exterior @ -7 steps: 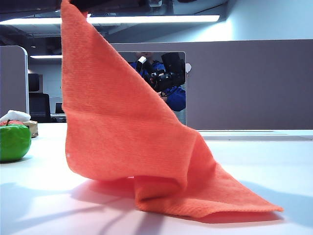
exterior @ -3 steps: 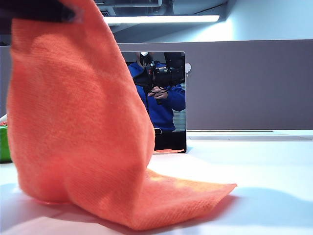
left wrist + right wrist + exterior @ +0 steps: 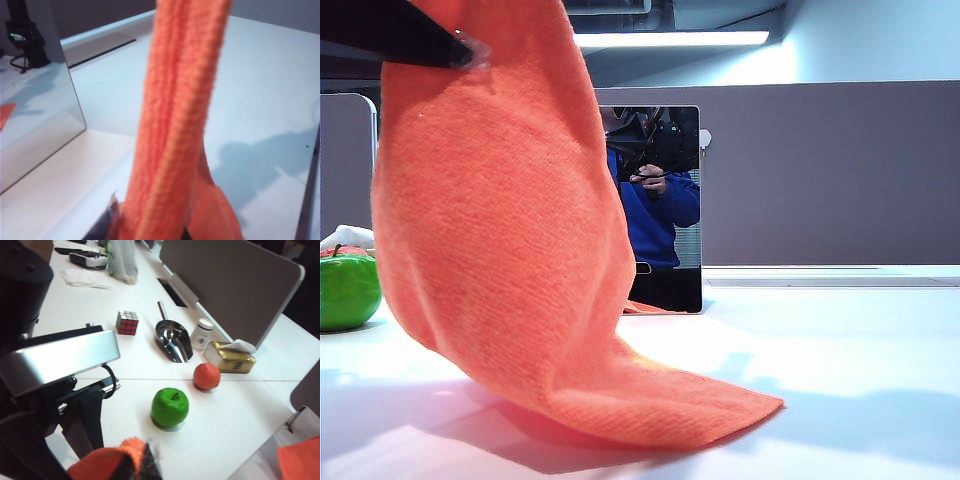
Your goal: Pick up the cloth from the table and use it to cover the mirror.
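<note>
The hanging cloth (image 3: 500, 250) hides the mirror's (image 3: 665, 200) left part from us, and its top runs out of frame (our left gripper (image 3: 145, 230) shows only blurred, cut-off tips).

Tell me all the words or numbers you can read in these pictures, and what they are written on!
None can be read.
White jar: the label is too blurred to read.
Gold box: no print can be made out.
Cloth, mirror, green apple and cube puzzle: no writing shows.
</note>
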